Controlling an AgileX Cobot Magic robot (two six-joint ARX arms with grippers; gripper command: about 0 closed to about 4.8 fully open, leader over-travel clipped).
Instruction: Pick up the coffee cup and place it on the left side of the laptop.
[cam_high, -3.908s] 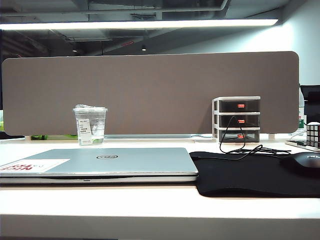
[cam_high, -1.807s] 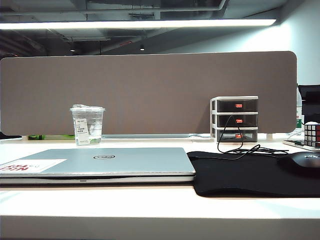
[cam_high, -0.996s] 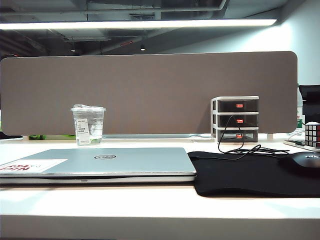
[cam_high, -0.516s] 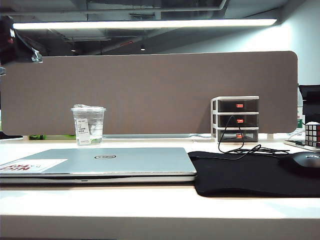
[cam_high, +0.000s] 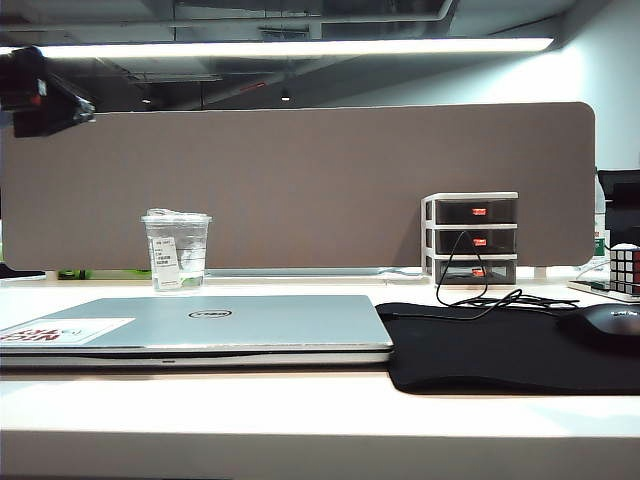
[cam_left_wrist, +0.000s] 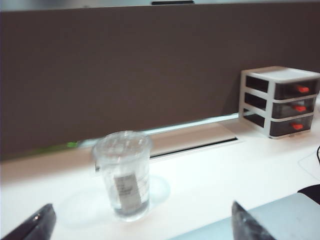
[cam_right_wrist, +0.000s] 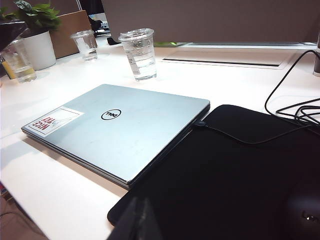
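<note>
Left gripper (cam_left_wrist: 140, 225) has newly entered upper left of the exterior frame, fingers (cam_left_wrist: 35, 225) spread, framing the cup (cam_left_wrist: 123, 172) behind the laptop (cam_high: 200, 325): approach under way; right gripper's fingers unreadable.

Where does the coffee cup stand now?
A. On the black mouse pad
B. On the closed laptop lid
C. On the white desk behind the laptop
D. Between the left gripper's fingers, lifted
C: the coffee cup stands on the white desk behind the closed laptop; the open left gripper is not touching it.
</note>
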